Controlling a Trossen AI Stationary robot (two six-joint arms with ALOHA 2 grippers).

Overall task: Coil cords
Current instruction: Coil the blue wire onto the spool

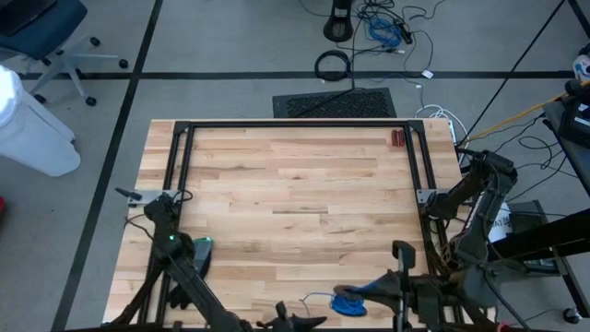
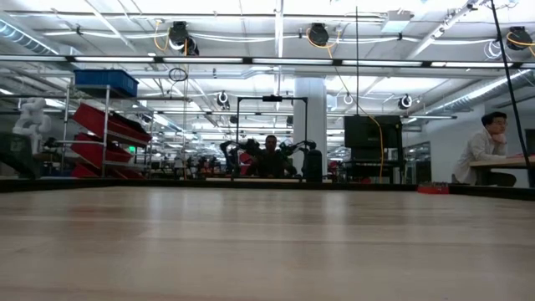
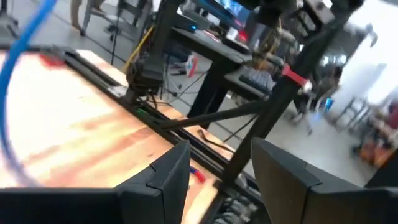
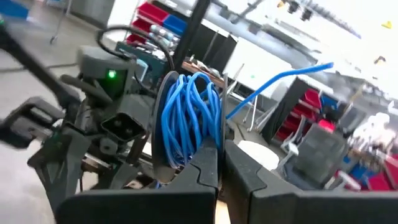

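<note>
From above, the right pincer [image 1: 369,293] sits high over the near edge of the wooden table [image 1: 295,184], with a small blue bundle of cord [image 1: 348,302] at its tip. Whether that bundle is held cannot be judged there. The right wrist view settles it: the two dark fingers [image 4: 208,168] are pressed together on the coil of cord [image 4: 189,118], which stands up just beyond the tips, and a loose tail runs off from it into the air. Behind the coil the other arm shows, a green light on it.

The left pincer [image 1: 290,322] is cut off by the frame's lower edge in the overhead view, just beside the bundle. Its own wrist view shows the fingers [image 3: 168,177] spread apart with nothing between them, and a blurred blue loop of cord off to one side.

The table-level view shows neither pincer nor cord, only bare tabletop and, far back, a person seated at a desk [image 2: 487,150].
</note>
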